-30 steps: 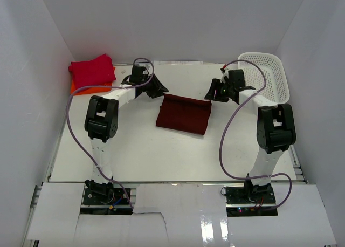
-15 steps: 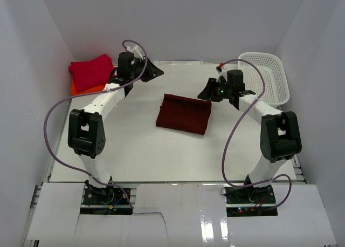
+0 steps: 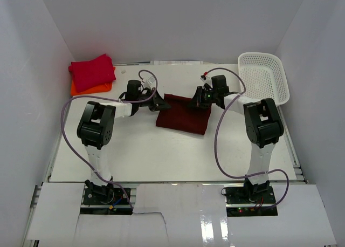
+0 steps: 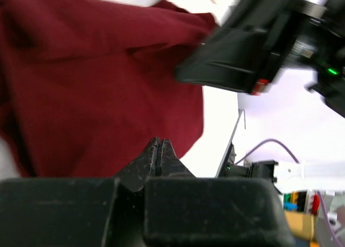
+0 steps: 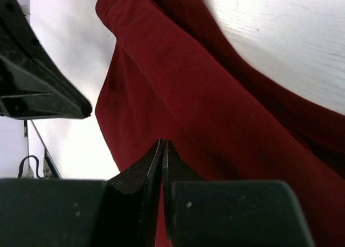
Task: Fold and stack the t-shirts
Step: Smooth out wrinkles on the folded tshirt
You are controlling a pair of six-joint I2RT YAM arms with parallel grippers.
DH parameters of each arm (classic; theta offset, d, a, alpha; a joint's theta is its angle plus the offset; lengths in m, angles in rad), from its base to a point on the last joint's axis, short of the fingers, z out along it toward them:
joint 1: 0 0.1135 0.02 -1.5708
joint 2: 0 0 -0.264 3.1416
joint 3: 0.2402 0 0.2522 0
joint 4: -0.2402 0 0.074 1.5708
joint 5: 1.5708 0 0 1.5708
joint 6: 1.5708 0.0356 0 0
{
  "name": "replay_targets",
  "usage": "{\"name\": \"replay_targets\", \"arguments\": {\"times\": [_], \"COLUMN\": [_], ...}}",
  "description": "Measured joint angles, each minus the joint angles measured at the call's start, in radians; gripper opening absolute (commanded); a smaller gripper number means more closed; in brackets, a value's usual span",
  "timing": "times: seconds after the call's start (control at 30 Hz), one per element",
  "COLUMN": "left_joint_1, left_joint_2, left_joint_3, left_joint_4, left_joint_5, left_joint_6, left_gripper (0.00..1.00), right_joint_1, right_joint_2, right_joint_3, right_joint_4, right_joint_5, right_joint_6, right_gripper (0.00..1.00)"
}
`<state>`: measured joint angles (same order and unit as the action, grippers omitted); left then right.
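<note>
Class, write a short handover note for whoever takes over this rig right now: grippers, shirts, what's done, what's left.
Left gripper: shut at the maroon shirt's far left corner.
Right gripper: shut over the middle of its far side. Whether either pinches cloth is unclear.
Done: red shirt lies folded on the orange shirt, far left corner; maroon shirt partly folded, mid-table.
Left: finish the maroon fold and add it to that stack.

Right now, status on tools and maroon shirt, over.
Left tool shut at far-left corner of folded dark maroon cloth t-shirt. Right tool shut over the middle of its far side. Pinch on cloth unconfirmed. Nothing blocking.
</note>
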<state>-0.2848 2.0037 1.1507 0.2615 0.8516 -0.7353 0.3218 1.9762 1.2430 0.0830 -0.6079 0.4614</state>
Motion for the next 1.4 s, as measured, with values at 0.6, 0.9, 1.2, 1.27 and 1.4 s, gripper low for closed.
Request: {"name": "replay_targets", "arguments": {"times": [0.6, 0.9, 1.2, 1.27, 1.4], "left_joint_1": [-0.106, -0.141, -0.146, -0.146, -0.147], "left_joint_2": [0.039, 0.158, 0.188, 0.188, 0.173], "left_joint_3": [0.010, 0.009, -0.020, -0.037, -0.071], "left_joint_4": [0.145, 0.167, 0.212, 0.241, 0.277], "left_joint_5": [0.101, 0.098, 0.077, 0.070, 0.053], "left_joint_6": [0.014, 0.060, 0.074, 0.073, 0.074], "left_gripper": [0.00, 0.00, 0.00, 0.00, 0.00], "right_joint_1": [0.019, 0.020, 0.020, 0.020, 0.019], "right_joint_2": [0.193, 0.222, 0.243, 0.262, 0.305], "right_joint_3": [0.072, 0.109, 0.135, 0.164, 0.237], "right_joint_4": [0.129, 0.131, 0.128, 0.121, 0.098], "right_joint_5": [-0.095, -0.096, -0.099, -0.098, -0.099], "right_joint_6": [0.091, 0.093, 0.088, 0.082, 0.073], "right_gripper": [0.08, 0.08, 0.08, 0.08, 0.08]}}
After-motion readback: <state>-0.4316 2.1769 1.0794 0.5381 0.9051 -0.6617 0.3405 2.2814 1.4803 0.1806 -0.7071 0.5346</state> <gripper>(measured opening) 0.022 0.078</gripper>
